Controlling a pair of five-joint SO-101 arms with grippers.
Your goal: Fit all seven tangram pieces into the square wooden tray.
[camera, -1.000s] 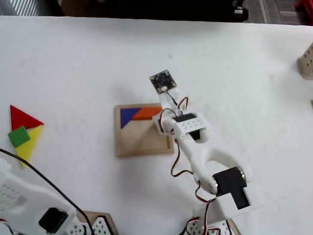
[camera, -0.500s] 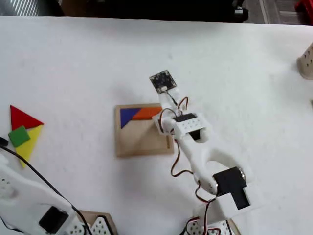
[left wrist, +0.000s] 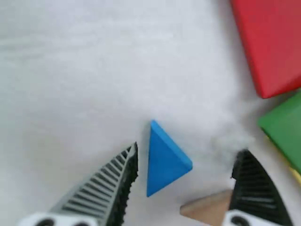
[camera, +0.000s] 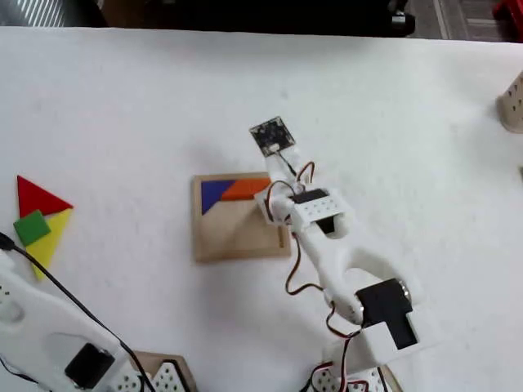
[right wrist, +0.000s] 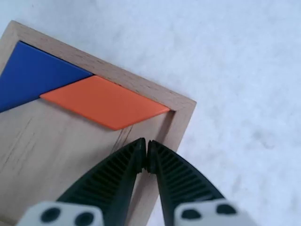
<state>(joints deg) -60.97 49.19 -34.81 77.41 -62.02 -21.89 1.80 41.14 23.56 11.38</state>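
Observation:
The square wooden tray (camera: 237, 245) lies mid-table and holds a dark blue triangle (camera: 212, 193) and an orange parallelogram (camera: 245, 189) along its far side. My right arm (camera: 315, 216) is over the tray's right edge. Its gripper (right wrist: 146, 151) is shut and empty just above the rim (right wrist: 181, 117), next to the orange parallelogram (right wrist: 103, 101). At the far left lie a red triangle (camera: 37, 198), a green square (camera: 31, 228) and a yellow triangle (camera: 51, 241). My left gripper (left wrist: 188, 153) is open around a small light blue triangle (left wrist: 164, 160), with a tan wooden triangle (left wrist: 207, 210) beside it.
The red piece (left wrist: 270, 42) and the green piece (left wrist: 284, 129) lie close beyond the left gripper. My left arm (camera: 41, 327) is in the near left corner. A beige perforated object (camera: 511, 102) stands at the right edge. Wooden arm bases (camera: 163, 371) sit at the near edge.
My left arm has shifted a little at the near left corner of the high view. The right arm, the tray and the pieces have kept still.

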